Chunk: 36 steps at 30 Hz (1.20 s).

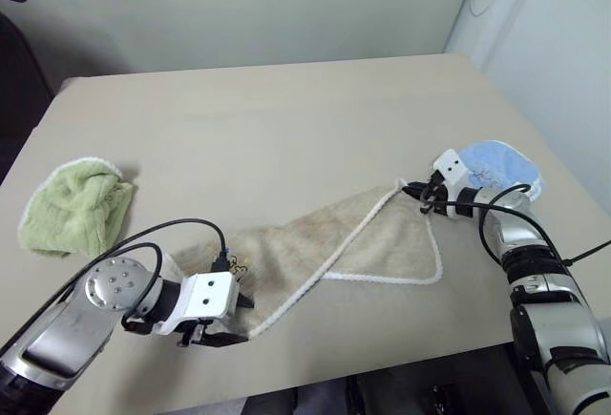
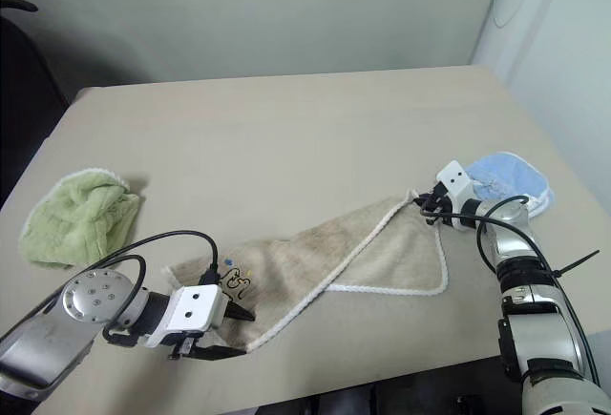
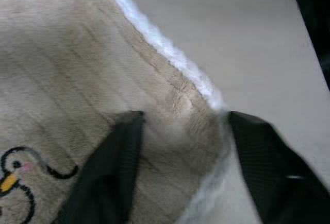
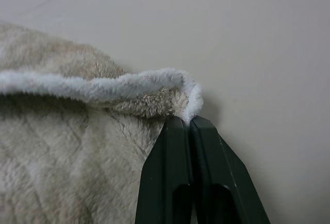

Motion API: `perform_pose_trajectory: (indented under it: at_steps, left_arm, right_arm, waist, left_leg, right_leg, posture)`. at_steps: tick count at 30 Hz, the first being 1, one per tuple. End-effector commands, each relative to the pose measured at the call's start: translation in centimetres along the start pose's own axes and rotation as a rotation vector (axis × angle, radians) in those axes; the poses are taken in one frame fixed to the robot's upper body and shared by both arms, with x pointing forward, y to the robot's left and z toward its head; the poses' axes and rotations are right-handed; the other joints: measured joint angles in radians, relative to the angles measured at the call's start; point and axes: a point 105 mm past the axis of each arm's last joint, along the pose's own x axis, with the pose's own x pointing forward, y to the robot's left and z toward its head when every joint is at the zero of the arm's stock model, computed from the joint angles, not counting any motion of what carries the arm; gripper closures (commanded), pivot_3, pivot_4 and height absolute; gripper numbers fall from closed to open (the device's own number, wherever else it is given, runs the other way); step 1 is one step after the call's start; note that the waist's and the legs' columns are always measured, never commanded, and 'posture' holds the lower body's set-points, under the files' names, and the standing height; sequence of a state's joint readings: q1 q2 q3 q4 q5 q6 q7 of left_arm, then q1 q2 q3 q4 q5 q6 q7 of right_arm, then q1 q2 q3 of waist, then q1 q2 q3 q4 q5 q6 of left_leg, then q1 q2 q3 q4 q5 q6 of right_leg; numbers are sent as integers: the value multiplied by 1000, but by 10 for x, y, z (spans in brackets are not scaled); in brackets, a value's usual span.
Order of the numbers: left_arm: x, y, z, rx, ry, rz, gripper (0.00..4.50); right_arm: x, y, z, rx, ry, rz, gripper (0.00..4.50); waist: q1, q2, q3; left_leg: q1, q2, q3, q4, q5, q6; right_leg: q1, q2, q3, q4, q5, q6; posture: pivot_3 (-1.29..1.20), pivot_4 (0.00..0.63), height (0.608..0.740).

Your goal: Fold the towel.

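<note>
Towel (image 1: 334,243) lies stretched across the table (image 1: 267,119), long axis running between the arms. Right gripper (image 4: 190,121) pinches its far corner closed; left gripper (image 3: 178,131), jaws half-spread, straddles the near corner without clamping it yet.

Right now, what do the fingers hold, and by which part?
Right gripper pinches the towel by a corner; the left gripper's fingers straddle another corner, not shut.

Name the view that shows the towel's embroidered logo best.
The right eye view: the logo lies whole on the towel, beside the left gripper. The left wrist view crops it; the left eye view mostly hides it.
</note>
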<state>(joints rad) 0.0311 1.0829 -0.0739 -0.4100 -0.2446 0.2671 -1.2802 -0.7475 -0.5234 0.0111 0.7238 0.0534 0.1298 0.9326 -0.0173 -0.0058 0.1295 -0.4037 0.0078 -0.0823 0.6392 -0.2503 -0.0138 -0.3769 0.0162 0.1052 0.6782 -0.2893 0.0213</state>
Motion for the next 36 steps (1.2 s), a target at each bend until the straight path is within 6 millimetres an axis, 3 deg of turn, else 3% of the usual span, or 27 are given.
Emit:
perform_pose_trajectory:
  at_steps: [1, 5, 7, 11, 14, 17, 20, 26, 30, 33, 36]
  left_arm:
    - [-4, -1, 11, -26, -64, 14, 2957]
    - [-8, -3, 14, -68, -97, 26, 4441]
    - [-10, -3, 14, -74, -101, 40, 4480]
    - [-26, 19, 35, -197, -287, 183, 4480]
    - [-58, 45, 60, -357, -584, 327, 4480]
    - [-97, 72, 70, -465, -808, 503, 4480]
    - [-144, 108, 89, -491, -1037, 689, 4480]
    - [-186, 157, 114, -444, -1181, 860, 4480]
    - [-205, 164, 127, -379, -1231, 884, 4480]
    - [-216, 155, 133, -351, -1247, 853, 4480]
    - [-206, 120, 125, -323, -1153, 748, 4480]
  right_arm:
    - [-7, -1, 6, -8, -9, 4, 4500]
    - [-8, 0, 7, -7, -4, 4, 4500]
    - [-8, 0, 7, -8, -2, 5, 4500]
    - [-10, -1, 12, -19, -12, 4, 4500]
    - [-23, -11, 24, -24, -52, -21, 4500]
    - [-37, -24, 39, -22, -104, -59, 4500]
    - [-51, -45, 69, -46, -181, -139, 4500]
    - [-63, -74, 116, -98, -282, -246, 4500]
    - [-74, -81, 135, -139, -325, -267, 4500]
    - [-92, -83, 148, -151, -373, -253, 4500]
    - [-118, -70, 149, -138, -414, -149, 4500]
  waist:
    - [-2, 0, 0]
    - [-4, 0, 0]
    - [-4, 0, 0]
    - [-3, 0, 0]
    - [0, 0, 0]
    - [-2, 1, 0]
    - [-3, 1, 1]
    - [-11, 1, 1]
    - [-14, 1, 1]
    - [-17, 1, 1]
    - [-22, 1, 1]
  left_leg:
    - [0, 0, 0, 0, 0, 0]
    - [0, 1, 0, -1, 2, -3]
    - [0, 1, 0, -1, 3, -4]
    - [0, 1, 0, 0, 3, -4]
    - [0, 1, 0, 0, 4, -5]
    - [0, 1, 1, 0, 8, -10]
    - [1, 1, 1, 0, 10, -12]
    - [3, 0, 2, 0, 14, -11]
    - [0, 0, 1, -3, 14, -11]
    - [-5, 0, 1, -3, 15, -12]
    - [-15, 0, 1, 1, 16, -14]
  right_leg:
    - [0, 0, 0, 0, 0, 0]
    - [0, 1, 0, -1, 0, 0]
    - [0, 1, 0, -1, 0, 0]
    - [0, 1, 0, -1, 0, 0]
    - [0, 1, -1, 0, 0, 0]
    - [1, 1, -1, 0, 0, 0]
    - [1, 1, -1, 0, 0, 0]
    - [2, 1, 1, -1, 2, 3]
    - [0, 1, 1, -4, 2, 3]
    - [-7, 1, 2, -4, 2, 4]
    - [-18, 1, 3, 0, 2, 4]
  posture:
    - [0, 150, 740]
    - [0, 150, 740]
    - [0, 150, 740]
    - [0, 150, 740]
    - [0, 150, 740]
    - [0, 150, 740]
    - [0, 150, 740]
    - [0, 150, 740]
    - [0, 150, 740]
    - [0, 150, 740]
    - [0, 150, 740]
